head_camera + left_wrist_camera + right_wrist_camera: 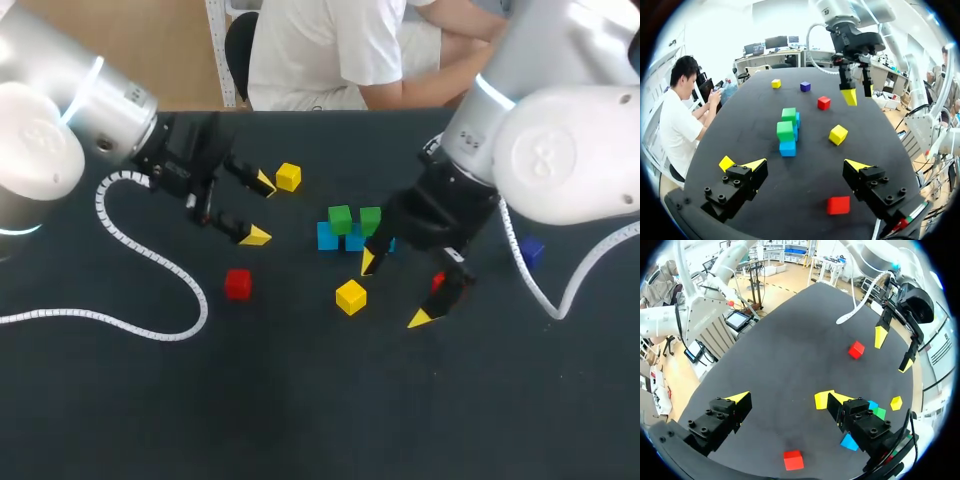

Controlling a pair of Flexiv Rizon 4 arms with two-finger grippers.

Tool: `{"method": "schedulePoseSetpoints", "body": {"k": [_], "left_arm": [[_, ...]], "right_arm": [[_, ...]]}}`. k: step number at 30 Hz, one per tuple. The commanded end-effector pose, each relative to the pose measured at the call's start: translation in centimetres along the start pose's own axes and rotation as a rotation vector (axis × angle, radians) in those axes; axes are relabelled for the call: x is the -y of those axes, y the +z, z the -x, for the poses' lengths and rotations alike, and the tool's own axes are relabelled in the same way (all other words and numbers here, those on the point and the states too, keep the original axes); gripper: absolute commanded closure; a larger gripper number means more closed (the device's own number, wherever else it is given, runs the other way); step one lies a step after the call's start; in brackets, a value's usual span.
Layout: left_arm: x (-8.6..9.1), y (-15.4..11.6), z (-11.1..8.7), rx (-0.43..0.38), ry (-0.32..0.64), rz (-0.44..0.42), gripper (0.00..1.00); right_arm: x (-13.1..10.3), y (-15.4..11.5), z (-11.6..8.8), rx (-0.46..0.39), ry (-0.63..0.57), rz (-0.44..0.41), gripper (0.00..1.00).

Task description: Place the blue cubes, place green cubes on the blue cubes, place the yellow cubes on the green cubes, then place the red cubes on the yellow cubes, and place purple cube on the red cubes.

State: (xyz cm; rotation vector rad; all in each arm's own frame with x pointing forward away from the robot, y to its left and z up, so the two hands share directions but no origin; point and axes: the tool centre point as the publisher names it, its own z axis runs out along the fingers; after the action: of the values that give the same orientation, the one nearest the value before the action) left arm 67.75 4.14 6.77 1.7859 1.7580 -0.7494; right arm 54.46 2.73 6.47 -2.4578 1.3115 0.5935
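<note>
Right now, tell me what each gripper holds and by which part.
Nothing is held. The left gripper and the right gripper both stand open above the table, with no cube between their fingers.

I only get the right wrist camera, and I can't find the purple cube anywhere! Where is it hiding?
Observer: The purple cube lies on the table close beside the right arm, off to the side of your right gripper. That camera looks away from it.
Operator: My finger blocks the stack. How many green ones are up there?
Observer: Two. One green cube is nearer the left gripper, and a second green cube is just behind it. Both rest on the blue cubes.
</note>
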Motion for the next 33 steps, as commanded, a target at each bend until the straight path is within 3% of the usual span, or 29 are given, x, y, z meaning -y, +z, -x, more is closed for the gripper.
{"method": "schedulePoseSetpoints", "body": {"k": [1, 9, 23, 33], "left_arm": [[-1.6, -0.1, 0.1, -0.027, -0.004, -0.020, 0.00], [-2.9, 0.0, -0.1, -0.058, 0.013, -0.011, 0.00], [-2.9, 0.2, -0.3, -0.054, 0.034, -0.009, 0.00], [-2.9, 0.2, -0.3, -0.054, 0.034, -0.009, 0.00]], "right_arm": [[-0.1, -0.1, 0.0, 0.004, -0.002, -0.002, 0.00], [0.3, 0.2, 0.3, 0.003, -0.002, 0.001, 0.00], [2.2, 1.3, 0.8, -0.055, 0.018, 0.015, 0.00], [4.0, 3.1, -0.4, -0.049, 0.012, 0.046, 0.00]]}}
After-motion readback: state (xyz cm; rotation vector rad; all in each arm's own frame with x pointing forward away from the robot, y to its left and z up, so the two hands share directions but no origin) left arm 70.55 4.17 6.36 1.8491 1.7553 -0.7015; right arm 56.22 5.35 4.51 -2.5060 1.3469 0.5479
